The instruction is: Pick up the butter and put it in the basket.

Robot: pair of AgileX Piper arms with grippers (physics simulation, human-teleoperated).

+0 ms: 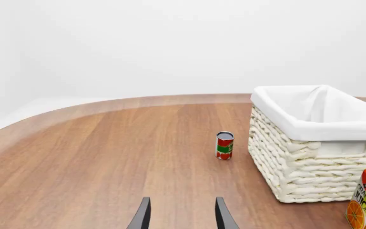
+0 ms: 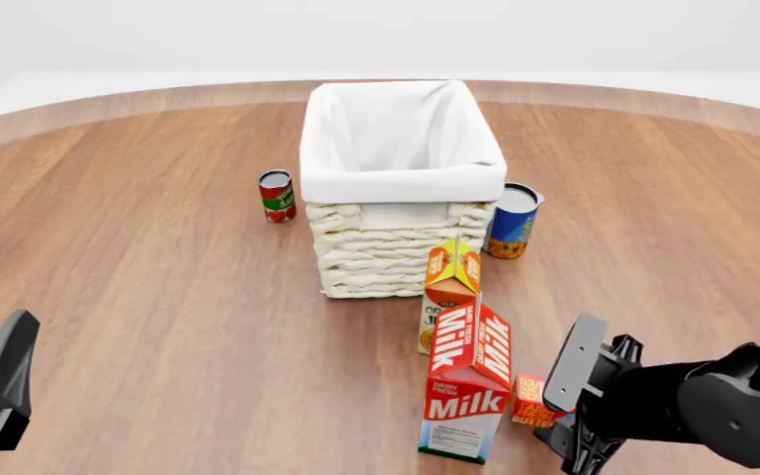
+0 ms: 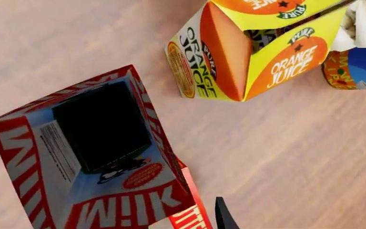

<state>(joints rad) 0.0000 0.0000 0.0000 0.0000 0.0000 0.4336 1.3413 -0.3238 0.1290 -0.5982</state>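
Observation:
The butter (image 2: 530, 401) is a small red-orange box lying on the table, just right of the milk carton (image 2: 470, 394). In the right wrist view only its edge (image 3: 188, 217) shows beneath the milk carton (image 3: 94, 157). My right gripper (image 2: 561, 408) is open, low over the table, with its tips right beside the butter and not closed on it. One of its fingers (image 3: 224, 218) shows in the right wrist view. The cream wicker basket (image 2: 400, 247) stands at the table's middle and also shows in the left wrist view (image 1: 310, 167). My left gripper (image 1: 183, 217) is open and empty at the near left (image 2: 4, 381).
An orange juice carton (image 2: 450, 287) stands between the milk carton and the basket. A blue can (image 2: 514, 220) stands right of the basket and a red can (image 2: 276, 195) left of it. The wooden table (image 2: 130, 297) curves away at the back.

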